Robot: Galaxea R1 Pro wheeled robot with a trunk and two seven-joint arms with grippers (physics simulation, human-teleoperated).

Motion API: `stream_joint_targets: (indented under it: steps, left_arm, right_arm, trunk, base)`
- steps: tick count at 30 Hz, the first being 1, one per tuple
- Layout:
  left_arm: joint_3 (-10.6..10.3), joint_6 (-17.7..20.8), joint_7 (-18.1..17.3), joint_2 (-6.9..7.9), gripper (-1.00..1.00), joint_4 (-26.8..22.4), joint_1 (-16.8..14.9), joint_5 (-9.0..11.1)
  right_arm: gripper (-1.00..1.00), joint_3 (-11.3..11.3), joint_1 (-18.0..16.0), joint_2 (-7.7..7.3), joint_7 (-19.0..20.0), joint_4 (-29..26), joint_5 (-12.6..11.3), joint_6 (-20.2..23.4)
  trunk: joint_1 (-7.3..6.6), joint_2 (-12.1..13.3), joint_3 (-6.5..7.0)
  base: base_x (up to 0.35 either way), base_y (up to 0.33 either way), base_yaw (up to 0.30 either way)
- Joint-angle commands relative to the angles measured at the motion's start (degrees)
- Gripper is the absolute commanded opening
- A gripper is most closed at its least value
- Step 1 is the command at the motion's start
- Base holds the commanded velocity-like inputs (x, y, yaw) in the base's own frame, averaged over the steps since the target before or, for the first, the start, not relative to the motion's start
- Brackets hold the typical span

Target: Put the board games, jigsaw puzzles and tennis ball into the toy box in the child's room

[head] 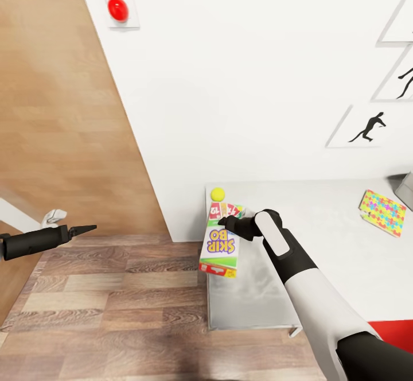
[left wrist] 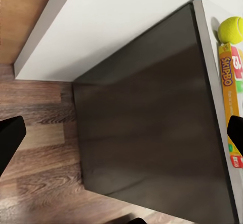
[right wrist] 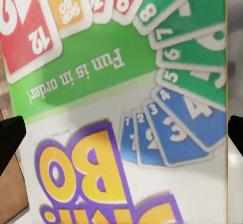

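Observation:
The green, yellow and red SKIP BO board game lies flat at the left end of the table. My right gripper hovers open right over its far end; in the right wrist view the box lid spans the space between the two fingertips. The tennis ball rests just beyond the box, near the wall. A jigsaw puzzle lies at the table's right, beside a corner of the toy box. My left gripper hangs open over the floor, left of the table.
The left wrist view looks at the table's dark end panel, with the tennis ball and the box's edge on top. A red chair is at the lower right. Silhouette pictures hang on the white wall.

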Motion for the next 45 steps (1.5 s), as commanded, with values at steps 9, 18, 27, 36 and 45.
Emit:
stream_joint_targets:
  steps: [9,18,27,36,45]
  left_arm:
    - [0.0,0.3,-0.1,0.01,1.0,0.0,0.0,0.2]
    - [0.0,0.3,-0.1,0.01,1.0,0.0,0.0,0.2]
    - [0.0,0.3,-0.1,0.01,1.0,0.0,0.0,0.2]
    - [-0.1,0.2,-0.2,0.01,1.0,-0.2,0.0,0.2]
    - [-0.1,0.3,-0.2,0.01,1.0,-0.2,0.0,0.2]
  right_arm:
    - [1.0,0.1,0.0,0.05,-0.6,0.0,-0.6,0.0]
    - [1.0,0.1,0.0,0.0,-0.6,0.0,-0.6,0.0]
    - [1.0,0.0,0.0,-0.16,-0.6,-0.1,-0.6,0.0]
    - [1.0,0.0,0.0,-0.49,-0.6,-0.1,-0.6,0.0]
    - [1.0,-0.2,0.1,-0.62,-0.6,-0.3,-0.6,0.1]
  trunk:
    - [0.03,-0.1,-0.09]
    - [0.03,-0.1,-0.09]
    - [0.03,-0.1,-0.09]
    - [0.03,-0.1,-0.09]
    - [0.03,-0.1,-0.09]
  base:
    - [-0.021,0.027,0.0]
    - [-0.017,0.058,0.0]
    - [0.0,0.022,0.0]
    - [0.0,-0.131,0.0]
    - [0.0,-0.044,0.0]
